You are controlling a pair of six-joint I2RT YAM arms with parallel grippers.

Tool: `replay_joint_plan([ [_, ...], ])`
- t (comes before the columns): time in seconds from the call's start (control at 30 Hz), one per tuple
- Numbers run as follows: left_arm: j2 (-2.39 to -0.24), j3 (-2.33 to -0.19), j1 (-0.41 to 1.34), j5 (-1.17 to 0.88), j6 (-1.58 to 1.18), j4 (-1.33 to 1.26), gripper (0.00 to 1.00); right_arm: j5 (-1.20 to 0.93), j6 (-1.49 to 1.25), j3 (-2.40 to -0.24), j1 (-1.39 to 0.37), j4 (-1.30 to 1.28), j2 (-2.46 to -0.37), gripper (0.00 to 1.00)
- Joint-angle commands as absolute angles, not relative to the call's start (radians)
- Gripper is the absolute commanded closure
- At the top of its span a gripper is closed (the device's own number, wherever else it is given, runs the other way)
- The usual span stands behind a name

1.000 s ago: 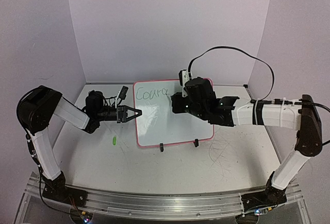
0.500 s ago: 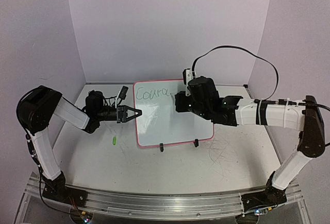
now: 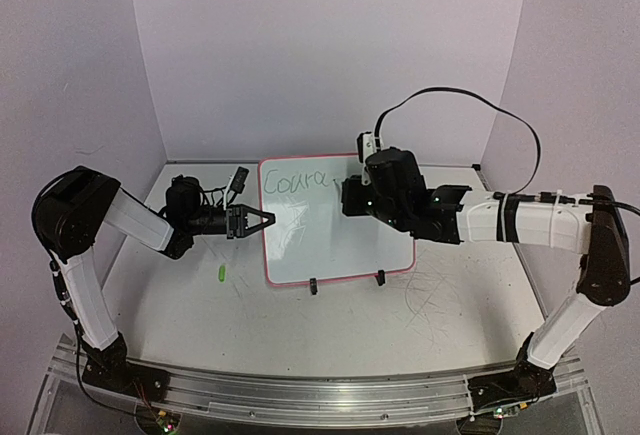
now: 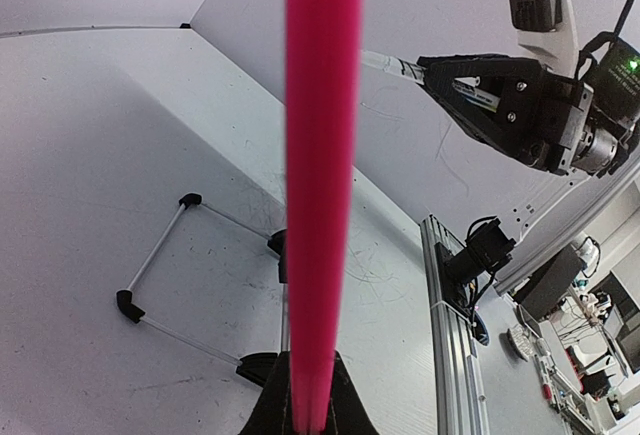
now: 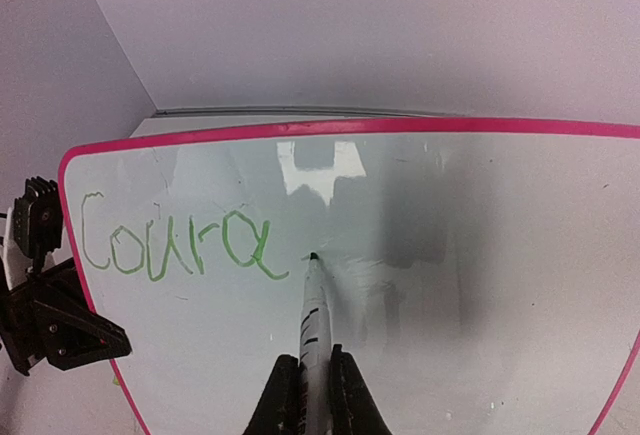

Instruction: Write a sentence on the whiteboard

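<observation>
The whiteboard (image 3: 335, 240) stands tilted at the table's middle, its pink rim (image 4: 320, 155) running straight up the left wrist view. Green letters "Coura" (image 5: 180, 245) sit along its top left and are also legible in the top view (image 3: 295, 180). My left gripper (image 4: 308, 383) is shut on the rim of the board's left side (image 3: 262, 219). My right gripper (image 5: 313, 360) is shut on a white marker (image 5: 313, 315). The marker's dark tip (image 5: 313, 255) is at the board's surface just right of the last letter. From above, the right gripper (image 3: 347, 198) hangs over the board's upper middle.
A small green cap (image 3: 220, 274) lies on the table left of the board's near corner. Two black clip feet (image 3: 314, 287) stick out at the board's near edge. A black cable (image 3: 450, 100) arcs above the right arm. Grey scratches (image 3: 430, 295) mark the tabletop.
The right gripper has shifted a little to the right along the first line, past the finished "a". The left gripper and the board have not moved.
</observation>
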State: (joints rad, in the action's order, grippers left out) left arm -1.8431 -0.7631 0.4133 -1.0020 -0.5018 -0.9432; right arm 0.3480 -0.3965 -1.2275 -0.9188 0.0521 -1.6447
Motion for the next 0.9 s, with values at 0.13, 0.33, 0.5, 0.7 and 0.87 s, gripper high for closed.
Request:
replay_joint_plan([
  [0.13,-1.807,-0.769,0.407,-0.996,-0.522,-0.927,1.0,0.377,-0.374,-1.298,-0.908,0.078,-1.659,1.0],
  [0.33,-1.808,-0.768,0.407,-0.996,-0.52,-0.927,1.0,0.337,-0.365,-1.318,-0.909,0.08,-1.683,1.0],
  [0.5,-1.809,-0.769,0.407,-0.996,-0.519,-0.927,1.0,0.304,-0.376,-1.302,-0.909,0.078,-1.689,1.0],
  [0.7,-1.809,-0.768,0.407,-0.996,-0.518,-0.927,1.0,0.298,-0.401,-1.263,-0.913,0.066,-1.667,1.0],
  [0.87,-1.809,-0.768,0.407,-0.996,-0.518,-0.927,1.0,0.324,-0.419,-1.221,-0.912,0.057,-1.633,1.0],
])
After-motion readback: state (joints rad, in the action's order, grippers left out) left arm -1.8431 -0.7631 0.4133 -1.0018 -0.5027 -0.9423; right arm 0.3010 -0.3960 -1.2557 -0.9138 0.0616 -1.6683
